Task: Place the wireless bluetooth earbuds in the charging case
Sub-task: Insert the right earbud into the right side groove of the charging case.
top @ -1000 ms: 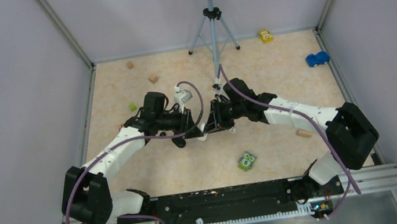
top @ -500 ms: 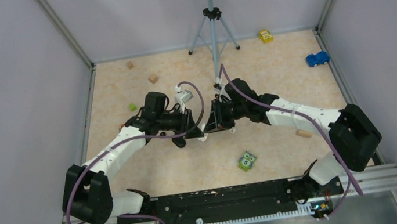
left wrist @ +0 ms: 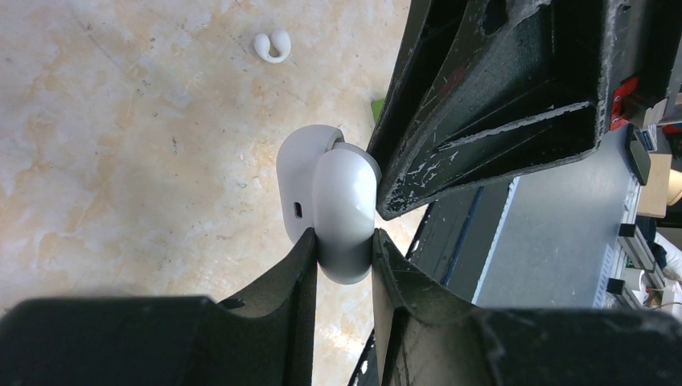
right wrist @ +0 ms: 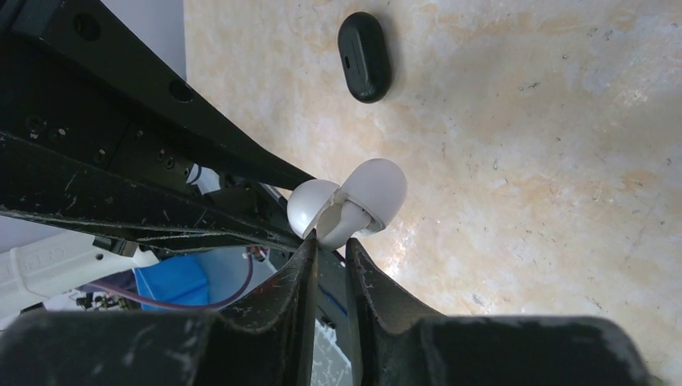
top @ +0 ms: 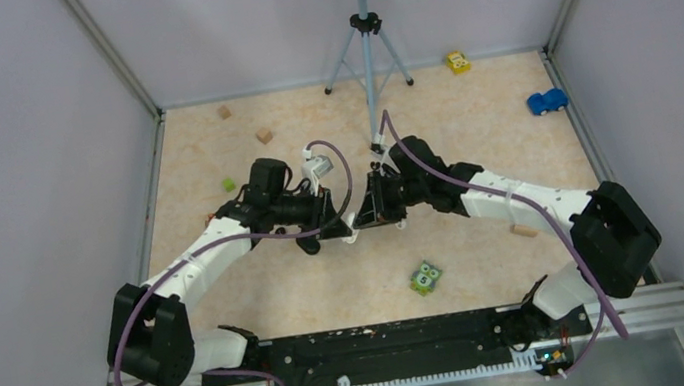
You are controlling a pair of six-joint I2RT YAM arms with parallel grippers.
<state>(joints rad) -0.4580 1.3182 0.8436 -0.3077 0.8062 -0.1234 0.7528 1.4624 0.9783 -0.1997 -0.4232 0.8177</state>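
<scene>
My left gripper (left wrist: pixel 344 241) is shut on the white charging case (left wrist: pixel 338 201) and holds it above the table with its lid open. My right gripper (right wrist: pixel 330 241) is shut on a white earbud (right wrist: pixel 344 225) and presses it into the open mouth of the white case (right wrist: pixel 374 189). In the top view the two grippers meet tip to tip, left (top: pixel 341 225) and right (top: pixel 364 217). A second white earbud (left wrist: pixel 271 46) lies loose on the table beyond the case. A closed black case (right wrist: pixel 364 56) lies on the table. The black earbuds are out of view.
A green owl card (top: pixel 425 277) lies near the front. A tripod (top: pixel 365 48) stands at the back, with a yellow toy (top: pixel 457 62) and a blue car (top: pixel 546 102) at the back right. Wooden cubes (top: pixel 264 135), a green cube (top: pixel 229 184) and a wooden peg (top: pixel 523 229) are scattered about.
The right arm has shifted very slightly. Both grippers stay together at the same spot with the same holds.
</scene>
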